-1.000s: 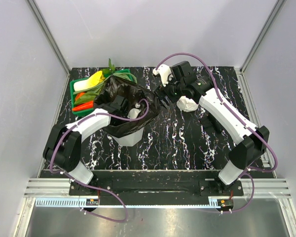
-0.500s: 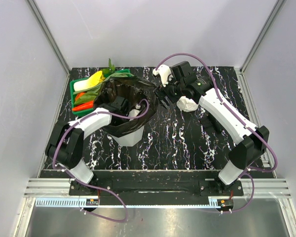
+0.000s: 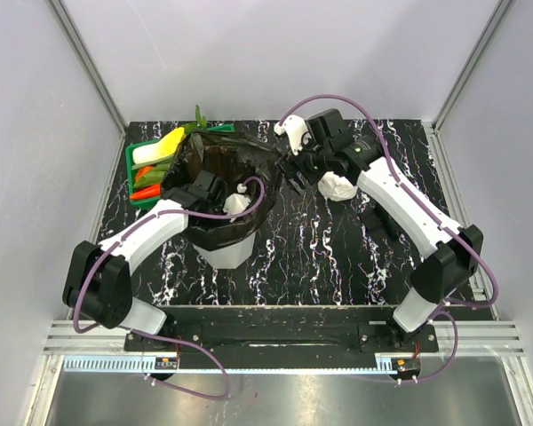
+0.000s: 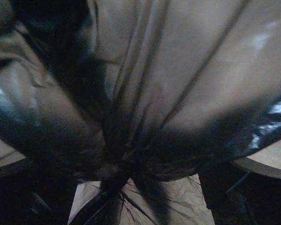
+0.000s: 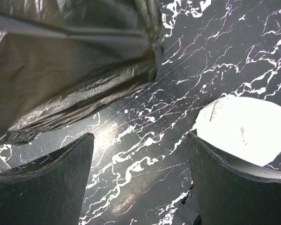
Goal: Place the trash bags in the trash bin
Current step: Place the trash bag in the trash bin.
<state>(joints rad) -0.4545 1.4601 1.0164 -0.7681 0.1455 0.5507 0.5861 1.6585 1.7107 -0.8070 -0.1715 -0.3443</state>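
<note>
The trash bin (image 3: 224,250) stands left of centre, white and tapering. The glossy black trash bag (image 3: 215,160) lies over its rim with its mouth gaping upward. My left gripper (image 3: 233,201) reaches down inside the bag. In the left wrist view, black film (image 4: 145,79) fills the frame and the pale bin floor (image 4: 182,201) shows through below. The dark fingers (image 4: 234,197) stand wide apart, so that gripper (image 4: 138,192) is open. My right gripper (image 3: 293,165) hovers open and empty just right of the bag, whose edge (image 5: 70,61) lies past its fingers (image 5: 47,178).
A green basket (image 3: 131,169) of toy vegetables sits behind and left of the bin, touching the bag. A white roll of plastic (image 3: 336,186) lies on the black marbled table beside my right gripper, also seen as a bright roll (image 5: 243,124). A small black item (image 3: 374,218) lies under the right arm.
The left arm has swung its elbow out to the left with the gripper staying in the bag. The bag's mouth has spread wider and rounder over the bin. The right gripper has hardly moved.
</note>
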